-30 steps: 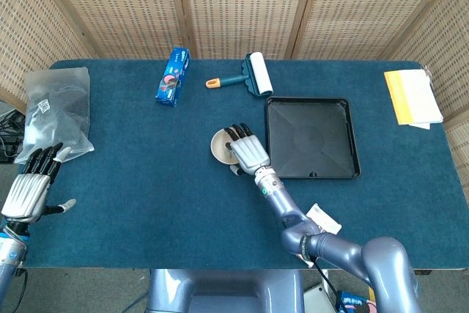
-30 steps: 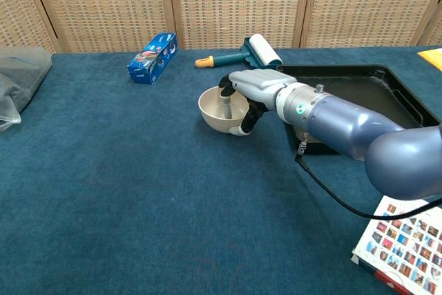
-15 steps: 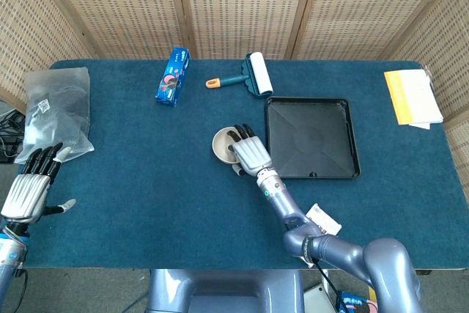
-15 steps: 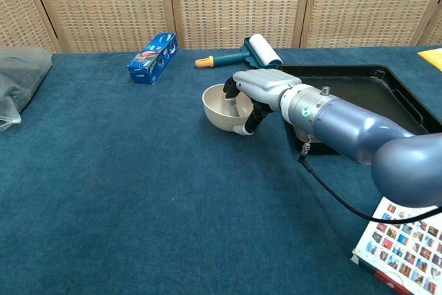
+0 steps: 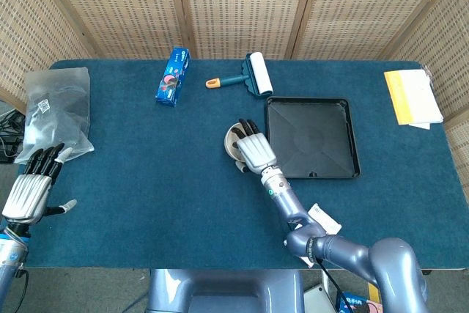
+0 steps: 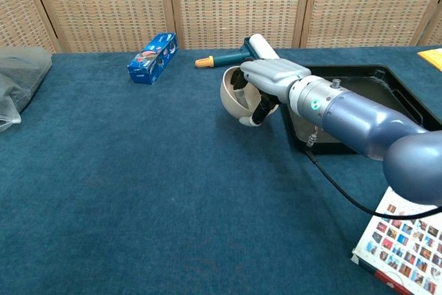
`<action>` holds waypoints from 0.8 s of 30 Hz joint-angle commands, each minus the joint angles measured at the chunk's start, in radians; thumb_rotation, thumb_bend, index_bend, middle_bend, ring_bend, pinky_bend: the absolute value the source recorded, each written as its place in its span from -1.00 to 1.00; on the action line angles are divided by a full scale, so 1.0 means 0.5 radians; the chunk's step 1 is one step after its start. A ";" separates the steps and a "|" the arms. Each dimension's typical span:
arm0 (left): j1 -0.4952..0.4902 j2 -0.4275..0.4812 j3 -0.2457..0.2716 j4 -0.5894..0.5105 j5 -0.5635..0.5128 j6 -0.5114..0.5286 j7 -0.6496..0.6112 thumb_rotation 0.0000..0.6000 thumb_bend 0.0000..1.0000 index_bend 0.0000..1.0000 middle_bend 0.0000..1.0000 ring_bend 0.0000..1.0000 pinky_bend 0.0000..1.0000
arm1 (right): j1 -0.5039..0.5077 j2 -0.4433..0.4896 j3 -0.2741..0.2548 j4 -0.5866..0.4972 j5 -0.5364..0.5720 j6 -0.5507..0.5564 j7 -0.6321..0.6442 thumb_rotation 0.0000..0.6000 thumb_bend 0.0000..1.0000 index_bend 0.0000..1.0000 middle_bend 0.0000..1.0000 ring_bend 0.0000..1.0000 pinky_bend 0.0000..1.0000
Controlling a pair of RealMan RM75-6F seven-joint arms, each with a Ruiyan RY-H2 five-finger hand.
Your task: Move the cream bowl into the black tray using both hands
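1. Right robot hand [image 6: 266, 82], centre of the chest view: fingers hooked over the rim into the cream bowl [image 6: 233, 92], thumb under its outer wall. The bowl is gripped and tipped steeply, its opening turned toward the hand.
2. In the chest view the bowl appears lifted clear of the blue worktop [image 6: 138, 184]. It sits just left of the black tray [image 6: 359, 81], outside the tray's rim.
3. Head view, middle of frame: the same right robot hand [image 5: 254, 150] covers most of the bowl [image 5: 232, 141]; only a cream crescent shows at the hand's upper left. The tray [image 5: 311, 137] lies immediately right of the hand.
4. Left robot hand [image 5: 31, 185], lower left edge of the head view: fingers straight and close together, thumb out to the side, holding nothing. It hovers near the lower corner of a clear plastic bag [image 5: 55, 108]; contact cannot be judged.
5. Along the upper part of the worktop: a blue box [image 5: 173, 76] and a lint roller [image 5: 245, 76] with a teal handle and orange tip, the roller just above the tray's upper left corner.
6. Yellow papers [image 5: 412, 97] at the right edge of the head view; a printed card [image 6: 404, 243] at the lower right of the chest view.
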 commanded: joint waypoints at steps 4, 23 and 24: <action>-0.001 -0.003 -0.002 -0.001 0.000 -0.010 0.010 1.00 -0.72 -1.00 -1.00 -1.00 -1.00 | -0.016 0.085 0.017 -0.061 -0.004 0.057 -0.058 1.00 -0.03 0.41 -0.50 -1.00 -0.80; 0.004 -0.003 0.004 -0.022 0.048 -0.002 0.044 1.00 -0.72 -1.00 -1.00 -1.00 -1.00 | -0.249 0.551 -0.054 -0.208 0.212 0.036 -0.333 1.00 -0.06 0.42 -0.51 -1.00 -0.80; 0.004 -0.004 0.005 -0.024 0.052 -0.003 0.048 1.00 -0.72 -1.00 -1.00 -1.00 -1.00 | -0.266 0.568 -0.066 -0.211 0.228 0.026 -0.341 1.00 -0.06 0.42 -0.51 -1.00 -0.80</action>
